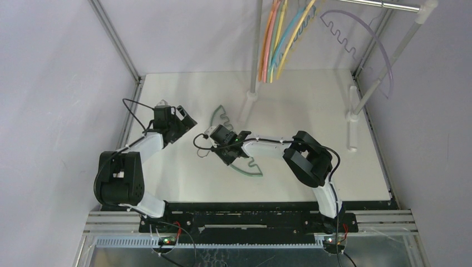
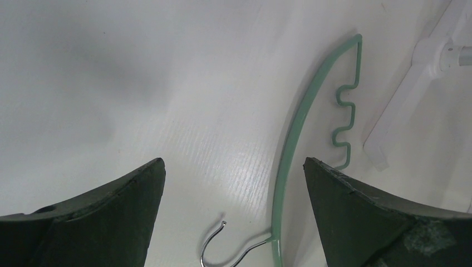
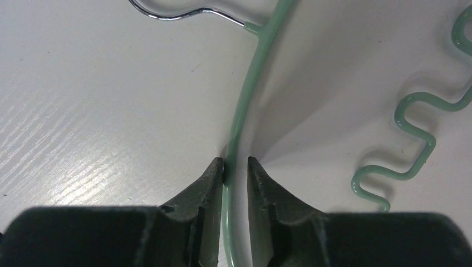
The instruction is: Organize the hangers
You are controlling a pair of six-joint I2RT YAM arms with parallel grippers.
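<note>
Hangers [image 1: 273, 50] mostly hang on the rack [image 1: 389, 5] at the desk's [image 1: 183, 178] far edge; one green hanger [image 3: 240, 105] lies mid-desk, unhung, right end effector [image 3: 235, 167] straddling it, clamping unclear, left end effector [image 2: 234, 167] open.

Hanger [image 3: 236, 128]: smooth, glossy pale-green plastic coating. Its hook [image 3: 172, 14] is bright, polished metal wire. Table [image 3: 83, 111]: white, satin sheen, with a fine linear grain. Left-arm fingers [image 2: 356, 211]: matt black plastic, slightly rough-edged.
</note>
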